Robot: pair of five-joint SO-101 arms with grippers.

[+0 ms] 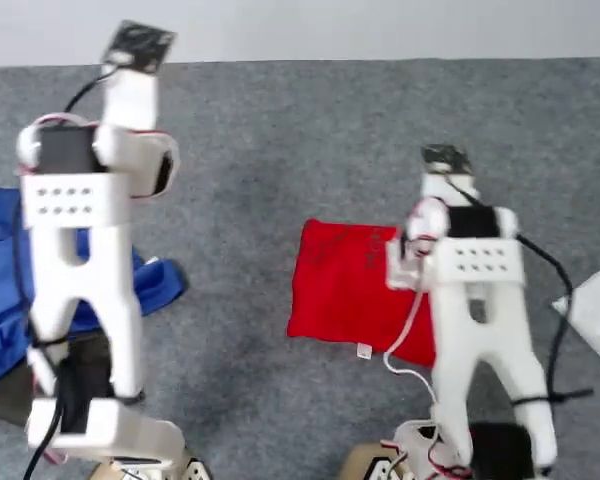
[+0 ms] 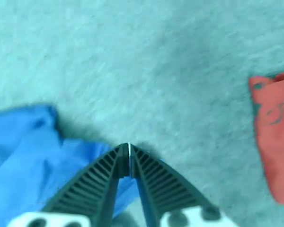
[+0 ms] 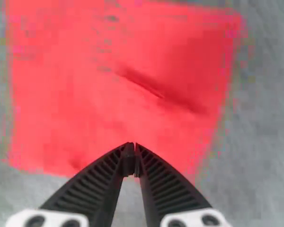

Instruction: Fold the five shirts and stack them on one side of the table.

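Left gripper is squeezed all the way closed, and I see nothing between its tips. It hangs over the edge of the blue shirt. That shirt lies in a messy heap at the left side of the table, not folded yet.

Right gripper is pinched closed too, and it holds nothing. It hangs just over one edge of the red shirt. The red shirt lies flat near the middle of the table, and it looks folded into a neat block. Something white peeks in at the right edge; I think it is another shirt, but I cannot tell.

So I think one shirt is folded and most of the job is left.

What could go wrong? If I push down with the closed tips, they will only poke the cloth and shove it along, and the red fold could pop open. If I grab only the top layer of red, it will peel up and come undone. The wire by the right arm hangs over the red shirt and could catch on it. The blue heap sits close to the left edge, so a bad tug could pull it off the table.
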